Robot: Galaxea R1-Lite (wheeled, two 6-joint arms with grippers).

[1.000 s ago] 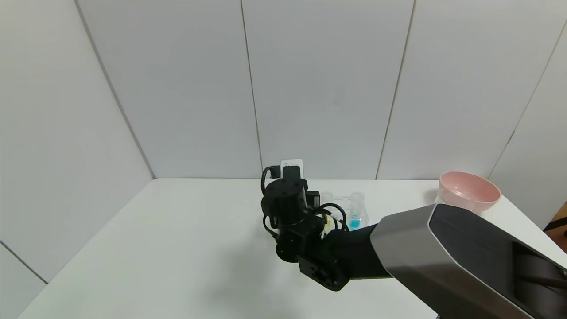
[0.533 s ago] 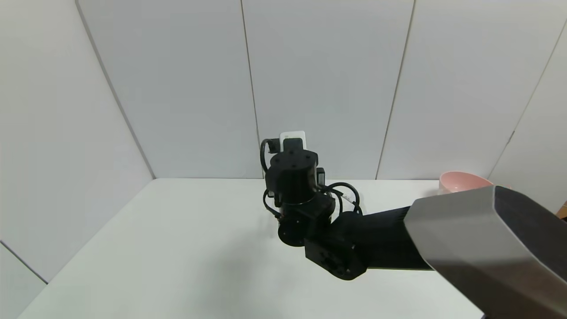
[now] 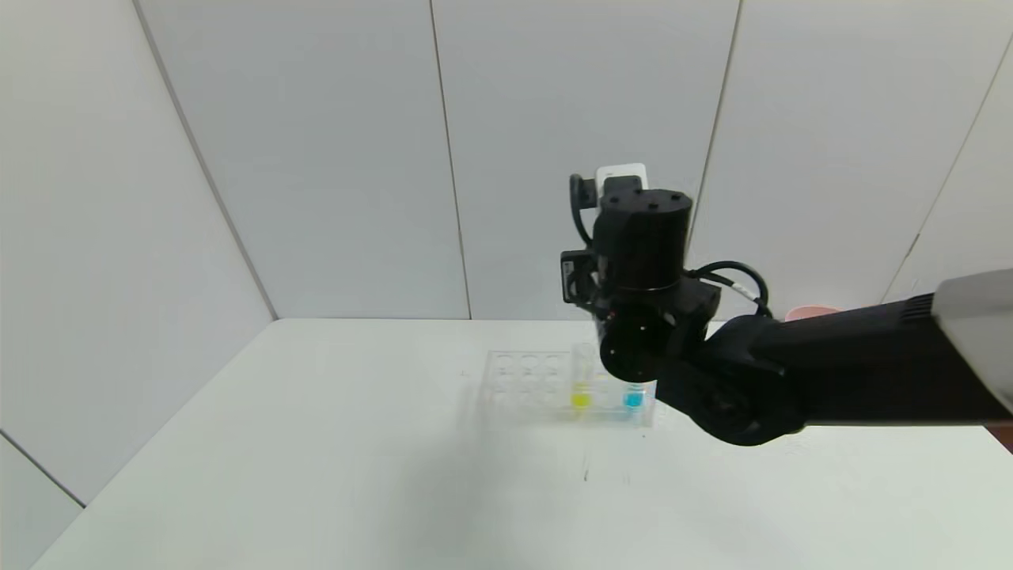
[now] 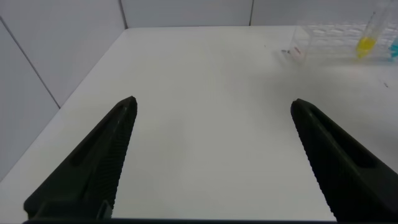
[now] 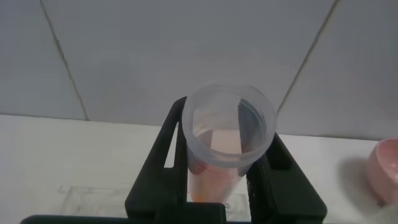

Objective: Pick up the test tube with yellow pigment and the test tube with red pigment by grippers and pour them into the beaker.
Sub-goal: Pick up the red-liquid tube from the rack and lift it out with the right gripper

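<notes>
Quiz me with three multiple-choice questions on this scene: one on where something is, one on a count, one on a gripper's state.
1. Where is the test tube with yellow pigment?
A. in the clear rack
B. in the left gripper
C. lying on the table

2. How many tubes with liquid stand in the rack?
A. none
B. two
C. four

3. What is the right gripper doing?
A. wide open and empty
B. shut on the test tube with red pigment
C. holding the rack

Answers: 1 A, it stands upright in the rack; 2 B, the yellow one and the blue tube; 3 B, the fingers flank a clear tube with orange-red liquid.
</notes>
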